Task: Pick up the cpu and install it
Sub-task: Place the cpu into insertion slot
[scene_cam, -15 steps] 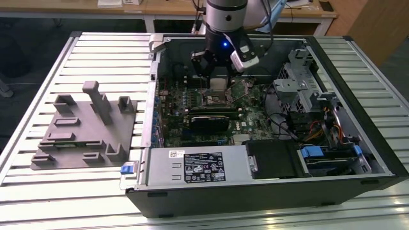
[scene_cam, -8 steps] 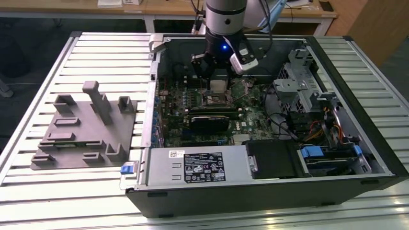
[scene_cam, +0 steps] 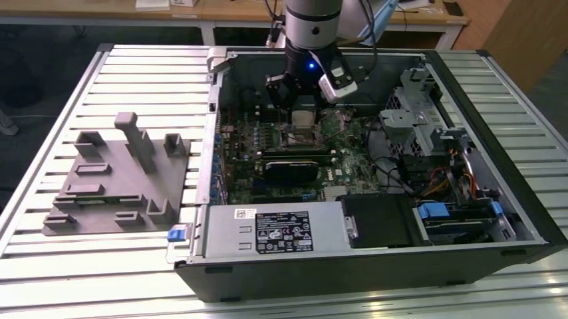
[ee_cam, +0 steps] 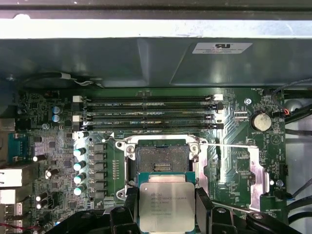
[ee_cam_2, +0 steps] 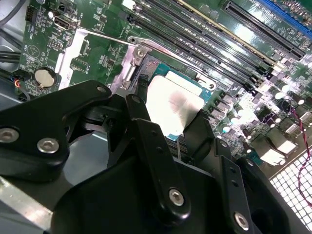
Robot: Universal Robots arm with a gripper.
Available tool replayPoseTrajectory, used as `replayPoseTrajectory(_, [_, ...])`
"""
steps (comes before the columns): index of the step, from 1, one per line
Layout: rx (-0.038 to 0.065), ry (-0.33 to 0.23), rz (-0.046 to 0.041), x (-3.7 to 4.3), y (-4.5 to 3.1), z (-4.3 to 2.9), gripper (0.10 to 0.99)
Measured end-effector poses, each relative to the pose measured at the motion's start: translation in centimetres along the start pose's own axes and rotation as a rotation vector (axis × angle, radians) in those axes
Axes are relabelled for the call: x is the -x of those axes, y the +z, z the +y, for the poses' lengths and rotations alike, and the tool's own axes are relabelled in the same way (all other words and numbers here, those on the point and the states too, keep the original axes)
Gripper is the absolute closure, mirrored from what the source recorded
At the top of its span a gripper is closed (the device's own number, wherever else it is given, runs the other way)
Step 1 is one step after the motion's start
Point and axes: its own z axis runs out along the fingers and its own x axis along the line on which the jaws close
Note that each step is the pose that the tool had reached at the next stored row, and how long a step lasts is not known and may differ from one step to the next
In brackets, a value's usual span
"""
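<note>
Motherboard (ee_cam: 234,170) beneath cpu (ee_cam: 166,204) in hand (ee_cam_2: 170,114)

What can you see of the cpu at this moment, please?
The small, flat, square cpu has a shiny silver-grey metal top with faint print and a green edge. It is gripped on opposite sides by the black claw, close to the open metal-framed socket on the green motherboard.

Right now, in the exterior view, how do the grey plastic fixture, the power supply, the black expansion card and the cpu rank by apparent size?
Largest to smallest:
1. grey plastic fixture
2. power supply
3. black expansion card
4. cpu, clearly the smallest
No two look alike in size.
</note>
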Motion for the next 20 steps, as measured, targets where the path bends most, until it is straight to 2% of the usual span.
replayPoseTrajectory(13, [0.0,0.003,-0.0001,0.03,0.0,0.0,0.541])
replayPoseTrajectory(20, [-0.003,0.095,-0.0032,0.03,0.0,0.0,0.541])
